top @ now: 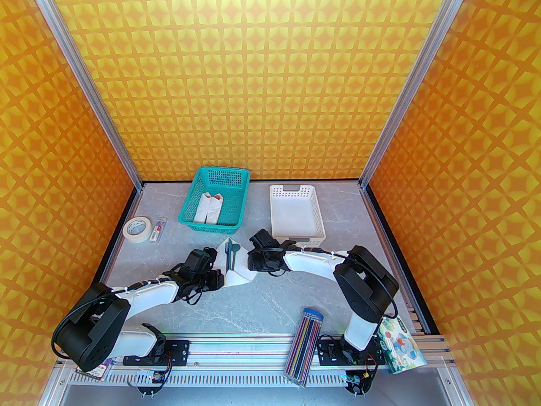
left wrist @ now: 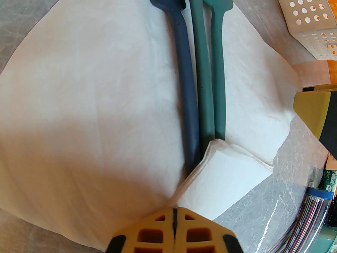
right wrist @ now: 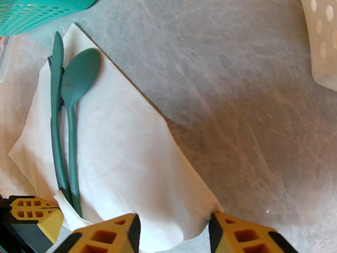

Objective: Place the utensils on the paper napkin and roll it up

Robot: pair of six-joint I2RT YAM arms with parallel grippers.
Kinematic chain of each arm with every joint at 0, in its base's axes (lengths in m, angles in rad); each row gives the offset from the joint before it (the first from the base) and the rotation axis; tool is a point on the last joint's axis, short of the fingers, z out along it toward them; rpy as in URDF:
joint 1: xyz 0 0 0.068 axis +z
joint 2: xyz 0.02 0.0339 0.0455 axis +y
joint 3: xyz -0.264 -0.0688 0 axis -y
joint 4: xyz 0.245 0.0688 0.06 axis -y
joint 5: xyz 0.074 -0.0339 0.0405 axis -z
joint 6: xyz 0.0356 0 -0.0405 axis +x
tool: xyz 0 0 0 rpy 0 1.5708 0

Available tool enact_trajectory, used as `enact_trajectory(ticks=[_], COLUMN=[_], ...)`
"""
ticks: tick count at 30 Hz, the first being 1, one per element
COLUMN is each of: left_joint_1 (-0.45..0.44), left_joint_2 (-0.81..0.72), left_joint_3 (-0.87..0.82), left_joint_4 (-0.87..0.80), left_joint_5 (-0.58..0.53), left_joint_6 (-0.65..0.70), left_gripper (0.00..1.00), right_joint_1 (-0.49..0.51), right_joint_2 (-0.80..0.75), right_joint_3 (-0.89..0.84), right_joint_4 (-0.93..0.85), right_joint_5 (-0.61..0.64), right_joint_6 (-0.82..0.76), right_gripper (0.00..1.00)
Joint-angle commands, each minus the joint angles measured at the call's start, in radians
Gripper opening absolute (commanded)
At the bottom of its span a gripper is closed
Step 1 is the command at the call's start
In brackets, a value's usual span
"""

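Rolling the napkin [left wrist: 92, 88] over the utensils [left wrist: 202, 70] seems to be starting. Left fingers [left wrist: 152, 233] pinch its corner; right fingers [right wrist: 110, 233], spread, likely must close on its edge.

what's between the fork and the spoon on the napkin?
The knife, lying alongside fork and spoon on the paper napkin; clearest in the left wrist view.

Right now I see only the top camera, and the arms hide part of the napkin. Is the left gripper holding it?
Observer: Yes, the left gripper is shut on the paper napkin, at a fold.
Operator: And the right one?
Observer: The right gripper is open, astride the napkin's edge.
Operator: Are the handles covered?
Observer: A folded corner lies over the handle ends of the utensils.
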Motion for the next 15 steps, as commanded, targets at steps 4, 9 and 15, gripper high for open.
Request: enact_trajectory(ticks=[4,9,15], left_joint_1=[-0.006,-0.006,-0.006], left_joint_2=[0.008,0.009,0.008], left_joint_3=[-0.016,-0.018,-0.017], left_joint_4=[-0.086,-0.085,-0.089], left_joint_5=[-0.026,-0.028,-0.029], left_joint_6=[-0.001,0.000,0.006], left_gripper=[0.00,0.00,0.00], right_joint_1=[-0.015,-0.016,-0.015], right_joint_2=[0.022,0.007,-0.011], right_joint_3=[-0.005,-0.059,-0.093], right_joint_4=[0.083,0.134,0.135], right_joint_5=[-0.082,-0.125,-0.123], right_joint_6=[0.048,0.119,0.147], right_gripper=[0.48,0.48,0.48])
